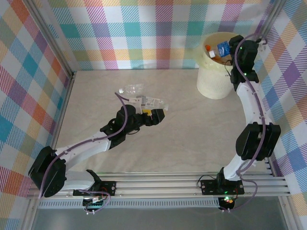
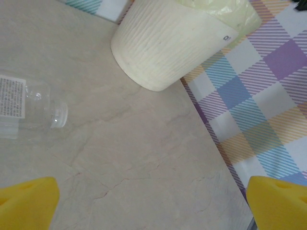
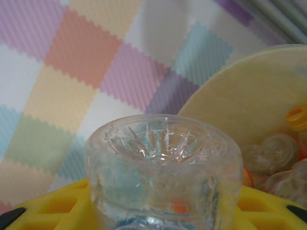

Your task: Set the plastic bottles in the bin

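Note:
A clear plastic bottle with a blue label [image 1: 224, 49] hangs over the mouth of the cream bin [image 1: 213, 81]. My right gripper [image 1: 234, 53] is shut on it. In the right wrist view its ribbed base [image 3: 163, 163] sits between the yellow fingers [image 3: 48, 206], with the bin's rim [image 3: 249, 96] and several bottles [image 3: 276, 153] inside beyond. My left gripper [image 1: 153, 116] hovers open over mid-table with nothing between its fingers [image 2: 26, 203]. Two clear bottles [image 1: 132, 88] [image 1: 151, 101] lie just past it. One of them [image 2: 29, 108] lies left of the bin [image 2: 168, 43] in the left wrist view.
Checked fabric walls [image 1: 144, 33] close in the table on the left, back and right. The bin stands in the far right corner against the wall. An orange-capped bottle [image 1: 209, 50] lies inside it. An aluminium rail [image 1: 168, 184] runs along the near edge.

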### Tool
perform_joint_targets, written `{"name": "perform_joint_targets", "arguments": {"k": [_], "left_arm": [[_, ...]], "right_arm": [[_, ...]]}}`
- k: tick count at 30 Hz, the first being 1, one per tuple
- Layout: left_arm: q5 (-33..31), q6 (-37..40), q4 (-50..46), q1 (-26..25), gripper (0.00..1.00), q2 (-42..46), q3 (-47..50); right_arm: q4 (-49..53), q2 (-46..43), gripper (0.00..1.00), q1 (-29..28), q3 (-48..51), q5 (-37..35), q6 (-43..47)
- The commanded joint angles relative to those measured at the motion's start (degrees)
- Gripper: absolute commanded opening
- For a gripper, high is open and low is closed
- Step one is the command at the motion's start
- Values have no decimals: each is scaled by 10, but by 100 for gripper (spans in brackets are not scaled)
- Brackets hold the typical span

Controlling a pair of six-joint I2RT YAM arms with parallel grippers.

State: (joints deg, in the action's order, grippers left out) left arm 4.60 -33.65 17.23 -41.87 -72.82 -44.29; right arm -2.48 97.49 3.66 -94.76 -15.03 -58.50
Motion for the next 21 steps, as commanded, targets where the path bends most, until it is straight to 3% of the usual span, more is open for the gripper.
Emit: {"name": "perform_joint_targets", "arguments": {"k": [1,9,16,21], "left_arm": [[-22,3,-17,3,100,24,14],[-30,5,-22,3,100,21,11],[-25,-9,-15,2,100,-14,-5],[-21,-30,-2,3,100,-40,-15]], "right_arm": [[-11,25,50,22,-30,-29,-111],[39,107,55,28,-125,-60,-137],[124,199,59,28,-275,-57,-162],[216,277,64,20,-424,-69,-126]]}}
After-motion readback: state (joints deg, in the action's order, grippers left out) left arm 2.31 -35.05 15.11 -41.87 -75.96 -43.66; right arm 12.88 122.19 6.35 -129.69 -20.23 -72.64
